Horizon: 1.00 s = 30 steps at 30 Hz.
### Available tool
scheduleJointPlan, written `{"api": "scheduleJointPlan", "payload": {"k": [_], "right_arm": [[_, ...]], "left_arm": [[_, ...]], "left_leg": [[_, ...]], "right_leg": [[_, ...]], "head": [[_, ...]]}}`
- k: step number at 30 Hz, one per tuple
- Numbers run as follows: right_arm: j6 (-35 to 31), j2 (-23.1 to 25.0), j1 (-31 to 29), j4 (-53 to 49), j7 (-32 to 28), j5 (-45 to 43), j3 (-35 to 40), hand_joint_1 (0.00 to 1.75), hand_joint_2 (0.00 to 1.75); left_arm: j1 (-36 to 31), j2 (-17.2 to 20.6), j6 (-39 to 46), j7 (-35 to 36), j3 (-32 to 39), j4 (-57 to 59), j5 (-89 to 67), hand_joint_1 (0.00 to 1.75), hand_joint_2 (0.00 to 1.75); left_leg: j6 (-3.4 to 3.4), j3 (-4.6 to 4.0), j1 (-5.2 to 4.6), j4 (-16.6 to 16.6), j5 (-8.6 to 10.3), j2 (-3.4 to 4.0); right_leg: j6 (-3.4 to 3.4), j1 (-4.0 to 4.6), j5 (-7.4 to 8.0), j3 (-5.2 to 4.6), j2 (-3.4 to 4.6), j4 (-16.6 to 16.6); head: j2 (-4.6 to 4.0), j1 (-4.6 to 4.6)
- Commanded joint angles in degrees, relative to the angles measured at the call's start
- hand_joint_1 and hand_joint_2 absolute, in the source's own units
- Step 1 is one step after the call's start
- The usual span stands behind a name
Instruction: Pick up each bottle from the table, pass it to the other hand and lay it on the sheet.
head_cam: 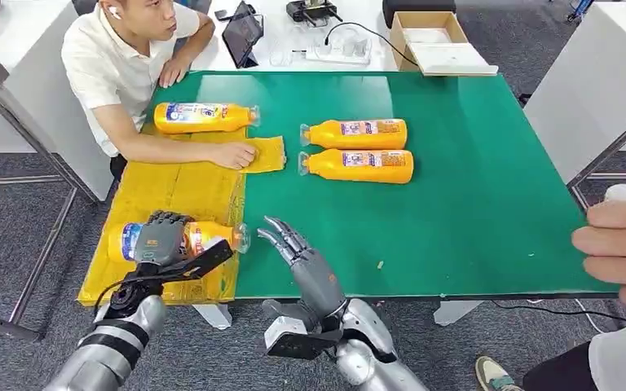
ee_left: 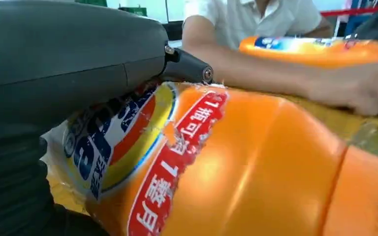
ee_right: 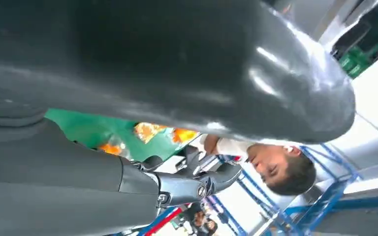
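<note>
From the head view, your left robot hand (head_cam: 161, 237) grips a bottle (head_cam: 204, 236) lying on the yellow sheet (head_cam: 181, 192) at the desk's (head_cam: 473, 187) near left. Your right robot hand (head_cam: 292, 244) hovers beside it, fingers apart, holding nothing. Another bottle (head_cam: 204, 117) lies at the sheet's far end by a person's hand (head_cam: 232, 154); two bottles (head_cam: 357, 148) lie mid-desk.

At the left wrist, the thumb (ee_left: 69, 64) presses the orange bottle (ee_left: 256, 167).

At the right wrist, the fingers (ee_right: 197, 179) stand spread.

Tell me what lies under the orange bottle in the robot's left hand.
The orange plastic bottle in the left hand lies over the yellow sheet; actual contact is hidden by bottle and hand.
</note>
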Motion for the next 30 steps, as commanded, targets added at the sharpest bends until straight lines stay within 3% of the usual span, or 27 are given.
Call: {"api": "scheduleJointPlan", "payload": {"k": [1,3,7,8,9,10,19,27,29,30], "right_arm": [[-0.45,0.01,-0.19,0.91,-0.19,-0.46,-2.81,0.00,0.00],[-4.46,-0.20,-0.27,1.94,-0.13,1.91,-4.10,0.00,0.00],[-5.39,0.13,-0.16,4.58,-0.93,1.41,-6.19,0.00,0.00],[-5.35,0.20,-0.15,5.29,-1.34,1.05,-6.27,0.00,0.00],[-5.27,0.29,-0.20,5.91,-1.56,0.88,-6.35,0.00,0.00],[-5.28,0.48,-0.29,6.57,-1.83,0.46,-6.55,0.00,0.00],[-5.54,0.55,-0.66,7.65,-1.80,-0.06,-7.33,0.00,0.00],[-6.21,0.54,0.09,9.74,-2.77,-0.43,-8.41,0.00,0.00],[-6.43,0.62,0.21,10.12,-3.31,-0.86,-8.69,0.00,0.00],[-6.69,0.70,0.50,10.01,-3.62,-0.96,-8.89,0.00,0.00]], "left_arm": [[-6.02,0.85,-2.49,1.05,-0.76,13.67,0.02,1.75,1.75],[-6.55,1.37,-4.72,1.00,-0.12,15.73,0.18,1.75,1.75],[-4.93,0.58,-8.62,-6.59,4.02,14.25,8.55,1.75,1.75],[-3.98,0.36,-10.96,-8.85,4.82,12.37,11.84,1.59,1.75],[-3.19,0.42,-12.67,-9.93,4.70,10.54,14.05,0.30,1.75],[-2.36,0.62,-14.96,-10.81,3.99,8.24,16.93,0.00,1.75],[-0.40,1.99,-18.97,-11.41,-0.93,1.83,22.27,0.00,1.75],[7.93,5.57,-24.37,-16.15,-3.74,-14.85,33.06,0.00,1.75],[10.47,5.18,-23.69,-18.49,-2.46,-19.72,36.24,0.00,1.75],[12.35,2.99,-21.47,-20.05,0.11,-23.34,40.14,0.00,1.75]], "left_leg": [[-0.11,0.28,0.07,-0.06,-0.09,0.03],[-0.08,0.17,0.03,-0.05,-0.04,0.02],[-0.10,0.25,0.03,-0.10,-0.02,0.02],[-0.14,0.36,0.05,-0.14,-0.02,0.06],[-0.10,0.38,0.03,-0.11,-0.04,0.09],[-0.13,0.45,0.06,-0.14,-0.03,0.12],[-0.13,0.56,0.05,-0.14,-0.01,-0.11],[-0.08,0.48,-0.01,-0.09,-0.03,-0.13],[-0.10,0.48,0.02,-0.09,-0.05,-0.09],[-0.14,0.50,0.03,-0.10,-0.08,-0.03]], "right_leg": [[-0.14,0.08,-0.10,0.29,-0.07,-0.05],[-0.10,0.05,-0.04,0.17,-0.05,-0.06],[-0.13,0.05,-0.02,0.26,-0.01,-0.11],[-0.17,0.08,-0.01,0.35,0.01,-0.14],[-0.13,0.05,0.00,0.36,0.07,-0.11],[-0.17,0.08,0.01,0.43,0.07,-0.14],[-0.16,0.07,-0.04,0.58,-0.05,-0.07],[-0.10,0.01,-0.05,0.50,-0.07,0.00],[-0.12,0.04,-0.06,0.48,-0.05,-0.01],[-0.16,0.06,-0.08,0.49,-0.02,-0.02]], "head": [[0.00,0.00],[0.00,0.00],[0.00,0.00],[-0.02,-0.02],[0.00,0.00],[0.00,-0.02],[0.00,0.00],[0.00,0.00],[0.00,0.00],[0.00,0.00]]}}
